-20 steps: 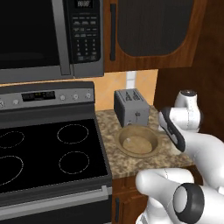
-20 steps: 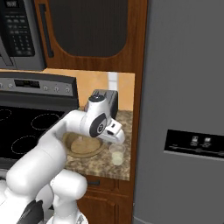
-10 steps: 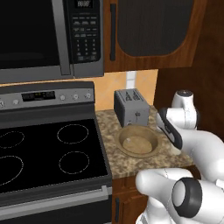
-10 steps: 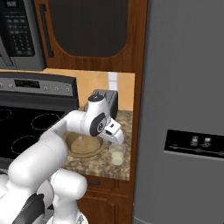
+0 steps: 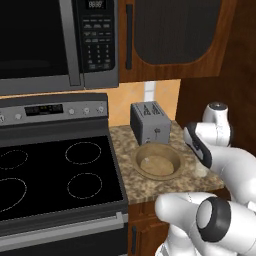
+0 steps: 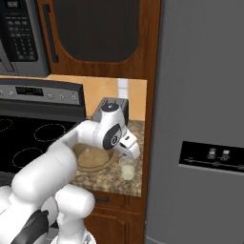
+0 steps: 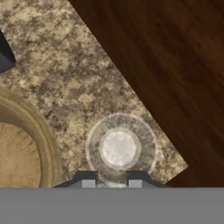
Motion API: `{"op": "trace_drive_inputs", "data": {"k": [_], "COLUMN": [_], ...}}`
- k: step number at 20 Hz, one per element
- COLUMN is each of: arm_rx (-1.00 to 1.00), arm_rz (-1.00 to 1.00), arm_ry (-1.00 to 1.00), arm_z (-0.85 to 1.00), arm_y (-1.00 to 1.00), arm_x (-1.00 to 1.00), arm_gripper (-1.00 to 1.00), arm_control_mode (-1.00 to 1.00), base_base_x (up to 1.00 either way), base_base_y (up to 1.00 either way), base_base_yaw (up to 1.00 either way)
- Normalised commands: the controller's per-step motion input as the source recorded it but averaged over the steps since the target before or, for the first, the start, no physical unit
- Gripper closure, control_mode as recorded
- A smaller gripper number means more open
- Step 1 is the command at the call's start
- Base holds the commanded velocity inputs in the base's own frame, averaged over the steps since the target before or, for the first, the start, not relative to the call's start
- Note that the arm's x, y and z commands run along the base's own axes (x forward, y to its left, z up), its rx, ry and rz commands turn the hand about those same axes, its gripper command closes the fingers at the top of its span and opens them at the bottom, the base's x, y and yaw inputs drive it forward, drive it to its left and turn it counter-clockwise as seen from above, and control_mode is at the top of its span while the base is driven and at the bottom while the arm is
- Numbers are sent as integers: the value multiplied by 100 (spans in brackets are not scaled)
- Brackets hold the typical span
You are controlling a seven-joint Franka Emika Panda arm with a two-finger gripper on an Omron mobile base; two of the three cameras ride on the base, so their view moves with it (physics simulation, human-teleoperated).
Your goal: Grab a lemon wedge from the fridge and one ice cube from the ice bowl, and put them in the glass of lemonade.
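The glass of lemonade (image 7: 120, 148) stands on the granite counter near its corner, seen from straight above in the hand view. My gripper (image 7: 111, 183) hangs just over it, open, and I can make out nothing between its fingertips (image 7: 88, 182). In the right base view the hand (image 6: 128, 145) points down at the glass (image 6: 127, 167). The ice bowl (image 5: 156, 165) sits beside the glass, its rim (image 7: 43, 131) close to the left of it. The fridge (image 6: 200, 119) stands shut at the right. The lemon wedge and the ice cube are out of view.
A grey toaster (image 5: 150, 122) stands behind the bowl against the wall. The black stove (image 5: 60, 175) lies to the left under the microwave (image 5: 50, 40). A dark wooden side panel (image 7: 175, 65) borders the counter next to the glass.
The hand has shifted slightly, settling over the glass. The gripper stays open, and the bowl and glass have not moved.
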Motion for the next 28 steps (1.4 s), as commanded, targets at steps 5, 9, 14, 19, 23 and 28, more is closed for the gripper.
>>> {"op": "trace_drive_inputs", "data": {"k": [5,9,14,19,23,28], "arm_rx": [0,0,0,0,0,0], "arm_rz": [-18,-9,-4,0,-1,0], "arm_ry": [-1,0,0,0,0,0], "arm_z": [-5,-37,-3,1,-3,0], "arm_y": [0,0,0,-16,-28,0], "arm_x": [6,5,13,17,0,0], "arm_gripper": [100,100,100,100,100,-100], "arm_control_mode": [-100,-100,-100,-100,-100,-100], "base_base_x": [0,0,0,0,0,0], "base_base_y": [0,0,0,0,0,0], "base_base_yaw": [0,0,0,0,0,0]}}
